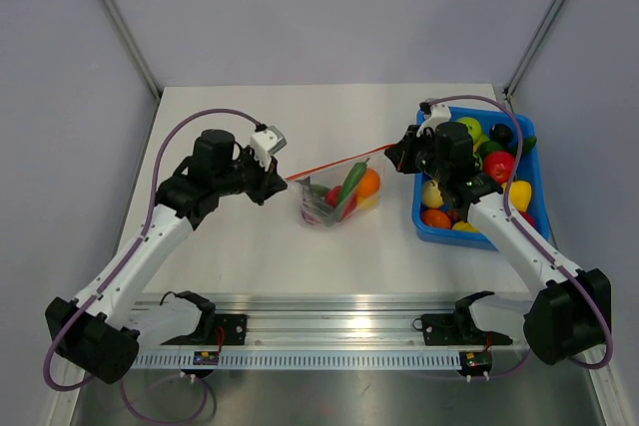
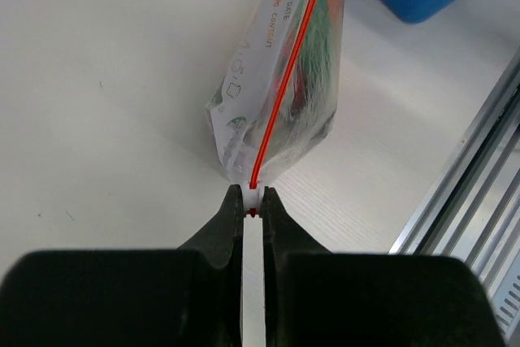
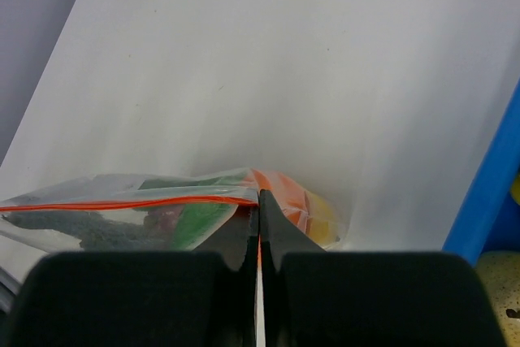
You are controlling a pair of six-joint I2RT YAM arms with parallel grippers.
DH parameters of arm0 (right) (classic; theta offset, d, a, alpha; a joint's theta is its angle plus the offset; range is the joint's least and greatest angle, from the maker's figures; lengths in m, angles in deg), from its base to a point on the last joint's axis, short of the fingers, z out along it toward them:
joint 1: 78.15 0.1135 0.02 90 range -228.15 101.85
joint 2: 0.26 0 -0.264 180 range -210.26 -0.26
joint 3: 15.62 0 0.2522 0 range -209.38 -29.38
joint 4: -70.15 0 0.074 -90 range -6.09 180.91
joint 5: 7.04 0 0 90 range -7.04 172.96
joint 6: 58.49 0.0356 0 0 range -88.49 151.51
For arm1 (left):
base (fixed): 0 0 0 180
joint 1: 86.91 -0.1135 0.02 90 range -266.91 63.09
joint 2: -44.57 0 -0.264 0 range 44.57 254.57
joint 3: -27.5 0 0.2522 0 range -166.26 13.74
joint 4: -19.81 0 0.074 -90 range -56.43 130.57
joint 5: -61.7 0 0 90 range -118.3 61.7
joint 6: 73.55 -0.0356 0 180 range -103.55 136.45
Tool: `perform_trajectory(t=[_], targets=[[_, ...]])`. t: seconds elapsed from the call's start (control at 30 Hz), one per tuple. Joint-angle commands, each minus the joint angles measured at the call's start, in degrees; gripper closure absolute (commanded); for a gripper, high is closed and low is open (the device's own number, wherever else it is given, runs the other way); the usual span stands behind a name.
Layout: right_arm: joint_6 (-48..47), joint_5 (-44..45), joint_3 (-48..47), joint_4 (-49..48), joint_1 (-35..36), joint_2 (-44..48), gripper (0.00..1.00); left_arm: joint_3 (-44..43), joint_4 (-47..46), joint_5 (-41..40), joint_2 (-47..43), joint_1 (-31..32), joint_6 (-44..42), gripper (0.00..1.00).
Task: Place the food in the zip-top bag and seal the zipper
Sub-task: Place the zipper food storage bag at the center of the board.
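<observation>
Hanging between the two arms over the middle of the white counter (image 1: 250,256), the clear floppy zip-top plastic bag (image 1: 318,209) holds glossy toy food (image 1: 369,184) in green, orange, red and yellow. Its thin orange-red zipper strip (image 2: 284,87) runs taut. The left pincer (image 2: 252,199) is clamped on the strip's left end, and the right pincer (image 3: 260,201) is pinched tight on its right end, slightly farther back. At the far right, the blue rectangular plastic bin (image 1: 423,224) carries more toy fruits (image 1: 499,165).

One zip-top bag (image 1: 334,199), one blue bin (image 1: 423,214). Toy food (image 1: 369,183) is at least five bagged and twelve-ish binned, hard to count.
</observation>
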Motion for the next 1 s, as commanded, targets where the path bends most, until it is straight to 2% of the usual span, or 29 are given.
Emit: perform_trajectory(t=[0.0, 0.17, 0.27, 0.4, 0.5, 0.6, 0.63, 0.67, 0.7, 0.73, 0.83, 0.93, 0.97], targets=[[-0.75, 5.11, -0.42, -3.15, -2.08, -0.31, 1.00, 0.27, 0.84, -1.56, -2.63, -1.92, 1.89, 1.00], [-4.25, 0.18, -4.81, -3.68, -2.08, -3.30, 1.00, -5.16, -3.12, -0.42, -0.08, -2.01, 3.48, 1.00], [-7.24, -1.57, -7.36, -10.16, -2.08, -5.23, 1.00, -8.86, -4.70, -1.03, 4.30, -2.54, 0.94, 1.00], [-10.59, -5.53, -16.05, -13.17, -2.08, -11.72, 1.00, -18.68, -5.93, 0.28, 9.76, -5.17, -1.79, 1.00], [-12.09, -9.13, -26.06, -9.75, -2.00, -16.39, 1.00, -22.93, -5.15, 5.37, 11.09, -7.28, -2.32, 1.00], [-12.18, -12.65, -23.91, -10.79, -2.08, -16.40, 1.00, -21.37, -6.98, 7.14, 7.93, -7.46, -2.33, 1.00], [-12.35, -13.78, -22.33, -11.06, -2.08, -15.00, 1.00, -18.22, -8.47, 7.31, 6.96, -7.46, -1.28, 0.91], [-12.27, -14.32, -20.48, -10.89, -2.00, -14.21, 0.97, -16.37, -9.18, 7.40, 4.43, -7.46, -0.75, 0.72], [-12.26, -14.84, -16.29, -10.54, -2.00, -12.02, 0.71, -14.52, -9.97, 7.05, 3.27, -7.46, 0.22, 0.25], [-12.26, -15.20, -13.90, -10.36, -2.08, -10.78, 0.47, -11.98, -11.89, 6.61, 1.78, -7.46, 2.40, 0.03], [-10.16, -11.10, -4.84, -9.49, -2.00, -3.69, 0.14, -5.81, -13.58, 4.42, -2.62, -7.46, 6.01, 0.01], [-8.49, -5.91, 0.45, -7.38, -2.00, 5.44, 0.01, -5.18, -11.05, 2.31, -4.64, -7.46, 9.00, 0.01], [-7.44, -4.93, 0.45, -3.54, -2.08, 7.32, 0.00, -6.40, -10.08, 1.35, -4.65, -7.46, 11.36, 0.01]])
